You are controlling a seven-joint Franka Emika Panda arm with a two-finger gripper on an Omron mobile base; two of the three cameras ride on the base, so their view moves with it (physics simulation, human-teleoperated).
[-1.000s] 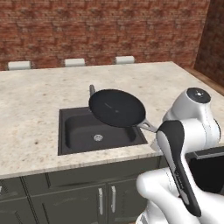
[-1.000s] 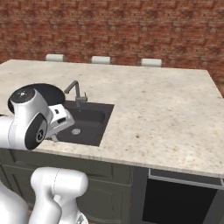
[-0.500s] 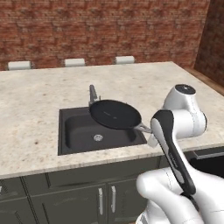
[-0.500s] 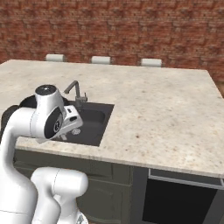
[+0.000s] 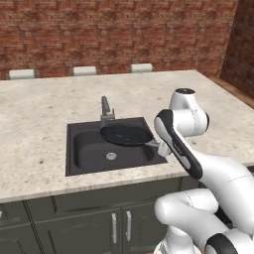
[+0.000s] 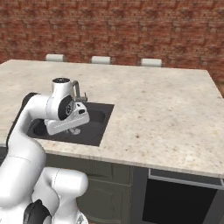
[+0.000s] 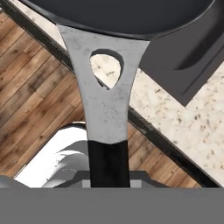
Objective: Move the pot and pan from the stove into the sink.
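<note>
Pan (image 5: pixel 125 134) low over the sink (image 5: pixel 79 149), right half of the basin, beside the faucet (image 5: pixel 105 110); handle running back rightward over the counter (image 5: pixel 39 109) rim into the gripper (image 5: pixel 162 147), clamped on its dark end.

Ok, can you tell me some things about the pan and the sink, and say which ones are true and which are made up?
1. The pan hangs over the sink. True.
2. The gripper holds the pan by its handle. True.
3. The pan is bright red. False: it is black.
4. The faucet stands at the sink's front edge. False: it stands at the back rim.
5. The counter is speckled stone. True.
</note>
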